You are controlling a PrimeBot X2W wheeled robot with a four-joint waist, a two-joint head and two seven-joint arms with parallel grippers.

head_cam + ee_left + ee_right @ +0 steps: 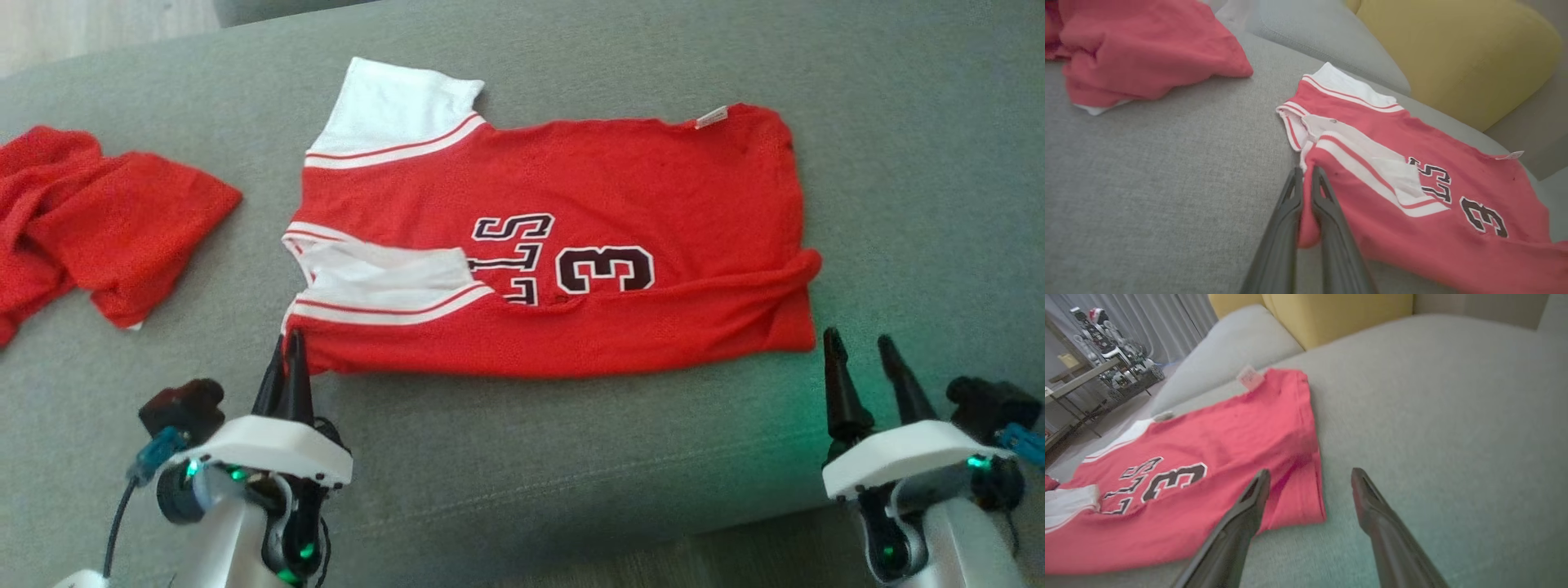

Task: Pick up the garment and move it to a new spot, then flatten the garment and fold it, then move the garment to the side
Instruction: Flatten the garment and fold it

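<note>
Left gripper (290, 347) pinches jersey (620, 188) shoulder corner, right gripper (859, 341) open beside hem corner, likely readying two-corner fold lift.

Jersey (620, 188) lettering (514, 229) half under white sleeve (384, 282) (red heap (82, 220) partly off-frame)

Grey couch seat (571, 457) under flat red jersey (612, 180) and crumpled red cloth (106, 220)
</note>
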